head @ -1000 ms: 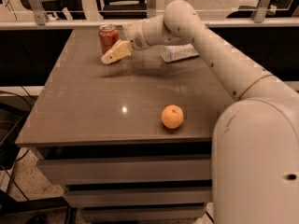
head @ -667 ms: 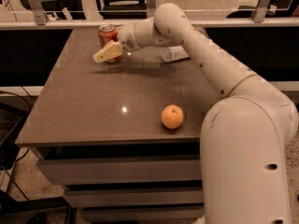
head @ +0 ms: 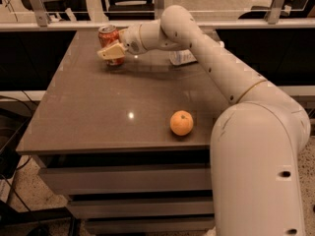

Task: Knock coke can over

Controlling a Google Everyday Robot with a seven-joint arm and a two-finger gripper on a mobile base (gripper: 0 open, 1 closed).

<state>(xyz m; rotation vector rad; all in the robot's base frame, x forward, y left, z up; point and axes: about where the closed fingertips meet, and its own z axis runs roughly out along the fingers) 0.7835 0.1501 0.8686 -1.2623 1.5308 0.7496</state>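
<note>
The coke can is a red can with a silver top. It stands upright at the far left of the brown table. My gripper is at the end of the white arm that reaches across from the right. It has its fingers around the can and covers its lower half, and looks to be touching it.
An orange fruit lies near the table's front right edge. A clear plastic bottle with a white label lies at the far right, partly hidden behind the arm. A railing and chairs stand beyond the table's far edge.
The gripper has swung left across the far side of the table, from beside the can to around it. The can still stands upright.
</note>
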